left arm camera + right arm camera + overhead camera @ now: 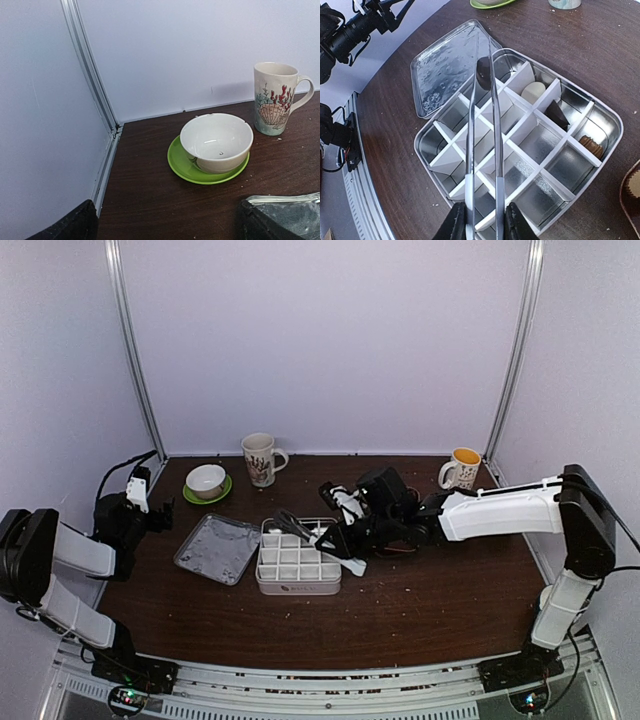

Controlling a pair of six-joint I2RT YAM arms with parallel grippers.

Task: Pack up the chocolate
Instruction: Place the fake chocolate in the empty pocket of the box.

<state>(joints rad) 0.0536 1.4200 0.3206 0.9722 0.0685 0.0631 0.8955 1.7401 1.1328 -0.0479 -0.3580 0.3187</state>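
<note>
Though small, a glossy rounded chocolate (483, 70) between slim shiny tongs (470, 160).

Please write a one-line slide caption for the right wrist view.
Right gripper holds tongs that pinch a dark chocolate over the divided tin; its lid lies beside it.

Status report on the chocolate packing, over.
Left hand open, idle near the bowl. Right hand shut on tongs, dark chocolate pinched at their tip over the tin. Lid off beside tin, nothing in the way.
</note>
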